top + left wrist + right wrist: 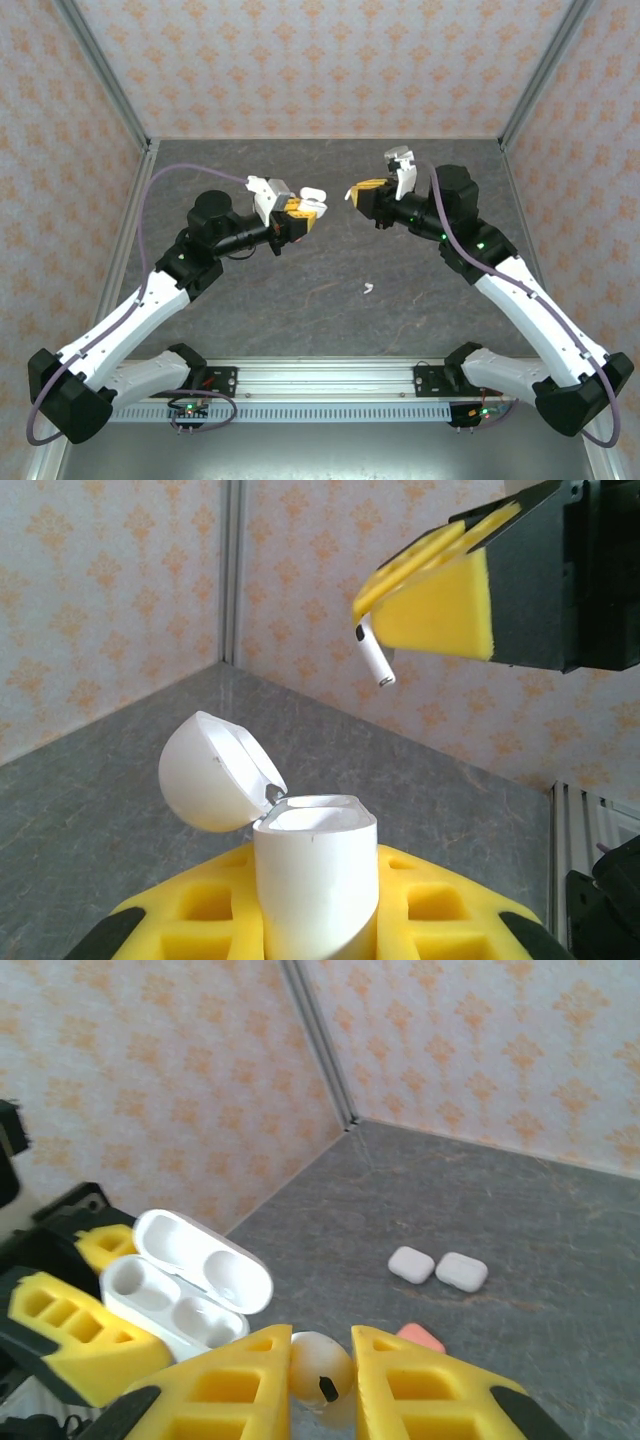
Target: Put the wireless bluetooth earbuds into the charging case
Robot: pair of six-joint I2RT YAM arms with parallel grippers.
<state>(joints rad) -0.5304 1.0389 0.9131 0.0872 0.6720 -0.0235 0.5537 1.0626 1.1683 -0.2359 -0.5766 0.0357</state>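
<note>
The left gripper (304, 212) pinches the white charging case (315, 880) upright, with its lid (212, 772) tilted open. The right gripper (353, 192) pinches a white earbud (320, 1370) near the case, apart from it. A second earbud (368, 289) lies on the table (330, 255).

We record the right gripper (320, 1345) clamped on a white earbud (318, 1368). At left, the left gripper (112, 1295) grips a white charging case (190, 1290), lid open, two wells showing. Two closed white cases (411, 1264) lie side by side on the grey counter (560, 1220). A pink object (421, 1336) shows just behind the right gripper.
</note>
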